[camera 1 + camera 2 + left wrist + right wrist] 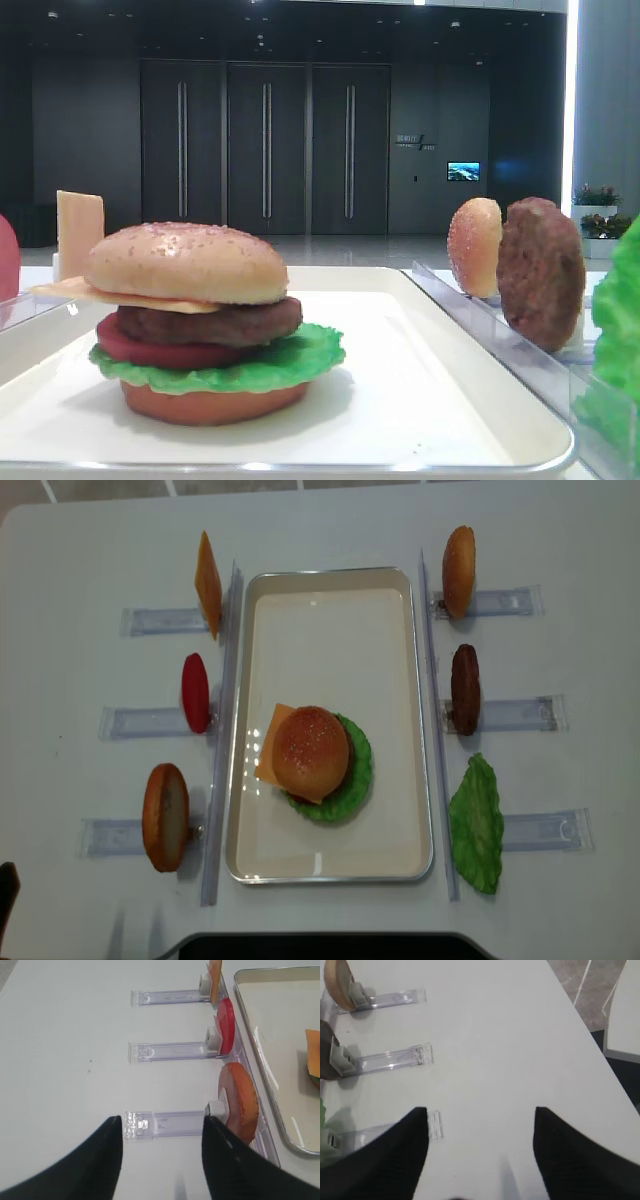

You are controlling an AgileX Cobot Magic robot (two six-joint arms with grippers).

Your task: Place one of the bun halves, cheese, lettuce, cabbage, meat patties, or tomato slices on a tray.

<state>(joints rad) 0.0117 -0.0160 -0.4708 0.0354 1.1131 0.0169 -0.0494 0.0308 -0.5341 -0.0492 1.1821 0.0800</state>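
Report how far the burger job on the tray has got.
Done: a full stack sits on the tray: bun top, cheese, patty, tomato slice, lettuce, bottom bun. In hand: nothing; the right gripper and left gripper are open above bare table. Left in the racks: a cheese slice, tomato, two buns, a patty, a lettuce leaf.

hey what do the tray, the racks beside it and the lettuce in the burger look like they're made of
Tray: probably enamelled or plastic-coated, smooth white with a shiny rim catching light. Racks: clear hard plastic, since the table shows through them. Lettuce: likely moulded plastic or rubber, uniformly bright green with a stiff frilled edge.
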